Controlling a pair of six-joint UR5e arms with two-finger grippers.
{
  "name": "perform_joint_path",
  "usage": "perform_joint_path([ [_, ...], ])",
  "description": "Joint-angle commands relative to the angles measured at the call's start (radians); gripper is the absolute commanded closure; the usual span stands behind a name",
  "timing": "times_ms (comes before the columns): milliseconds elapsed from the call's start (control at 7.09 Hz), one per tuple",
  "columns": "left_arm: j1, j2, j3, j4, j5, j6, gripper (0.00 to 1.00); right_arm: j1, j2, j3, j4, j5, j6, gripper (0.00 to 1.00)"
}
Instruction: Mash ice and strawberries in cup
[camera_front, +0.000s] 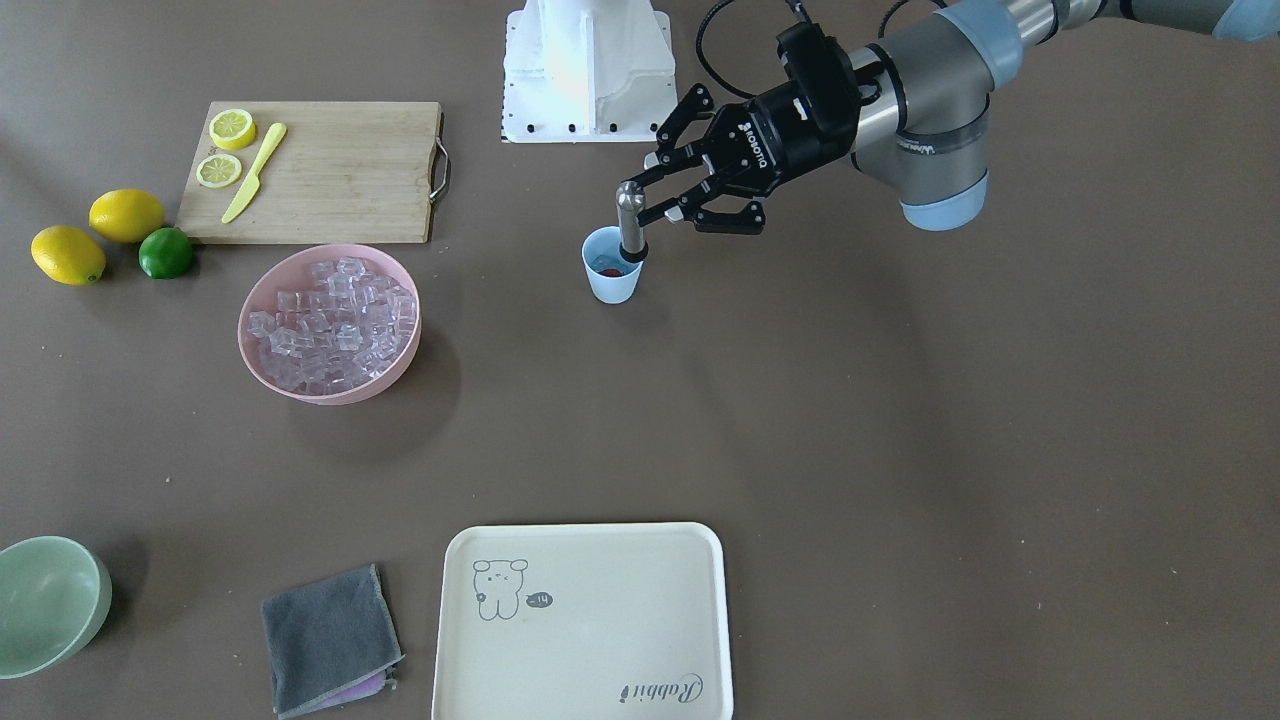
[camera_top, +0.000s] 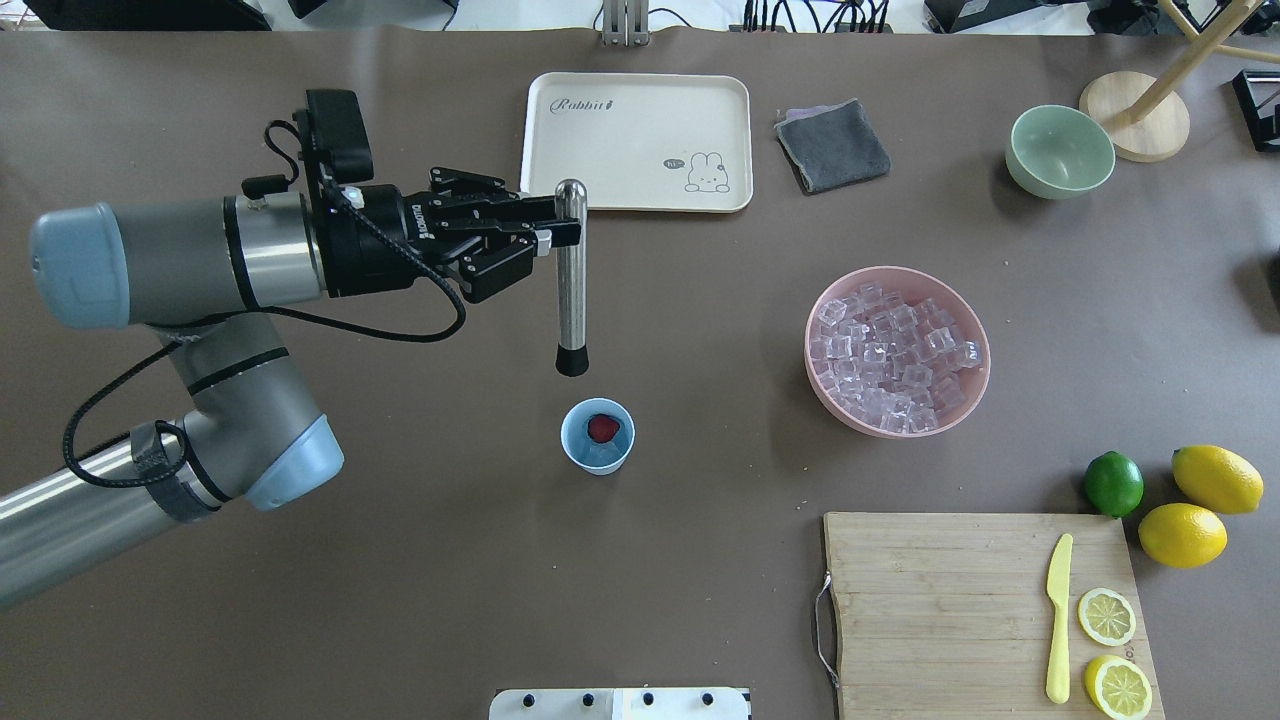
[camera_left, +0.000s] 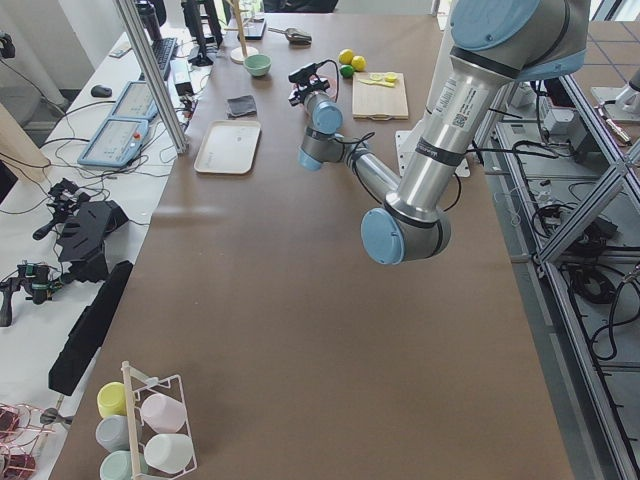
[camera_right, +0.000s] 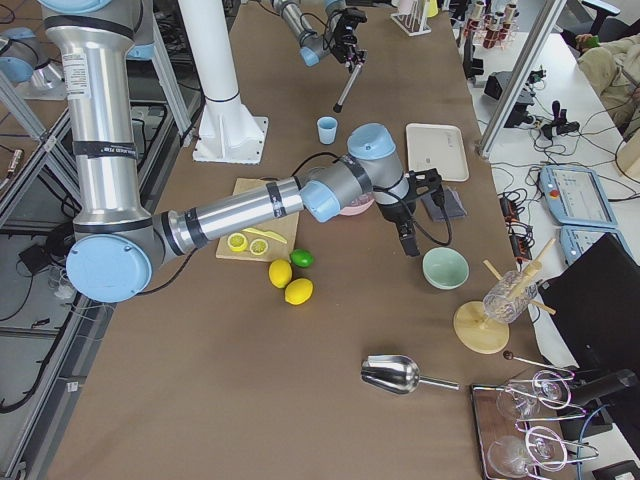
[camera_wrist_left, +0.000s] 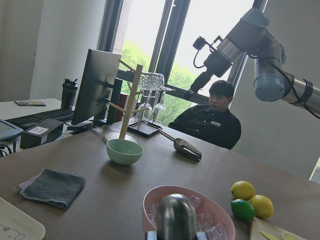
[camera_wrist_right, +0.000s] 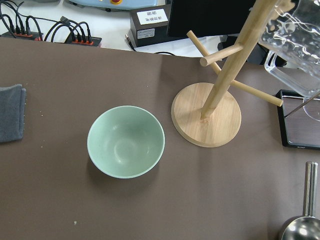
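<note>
— Brown bench (camera_top: 400, 560), near its middle: small light blue plastic cup (camera_top: 600, 466), tiny red strawberry (camera_top: 602, 428) inside.

— Fingers of left gripper (camera_top: 556, 232) clamp a steel muddler (camera_top: 571, 290) upright above it; right gripper (camera_right: 408, 240), open and empty. Descend centred, press gently: nothing steadies the cup.

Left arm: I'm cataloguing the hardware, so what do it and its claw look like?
The left arm has silver-grey tubes with pale blue joint caps. Its black two-finger claw bears white lettering; a black wrist camera and looping black cable sit behind it.
</note>
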Motion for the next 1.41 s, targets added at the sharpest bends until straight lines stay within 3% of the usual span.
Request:
perform_joint_path([
  [0,-0.159,-0.030,-0.008,0.154,-0.125,-0.095,1.00,-0.005,0.000,0.000,0.000,0.004,0.011,0.00],
  [141,-0.222,-0.033,-0.006,0.222,-0.177,-0.104,1.00,-0.005,0.000,0.001,0.000,0.007,0.014,0.00],
  [564,-0.301,-0.032,0.021,0.330,-0.213,-0.166,1.00,-0.005,-0.002,0.000,0.000,0.002,0.014,0.00],
  [987,-0.515,-0.035,0.083,0.509,-0.476,-0.169,1.00,-0.005,0.000,-0.003,-0.002,-0.001,0.014,0.00],
  [1269,-0.617,-0.036,0.182,0.514,-0.582,-0.167,1.00,-0.007,-0.002,-0.005,-0.002,-0.003,0.014,0.00],
])
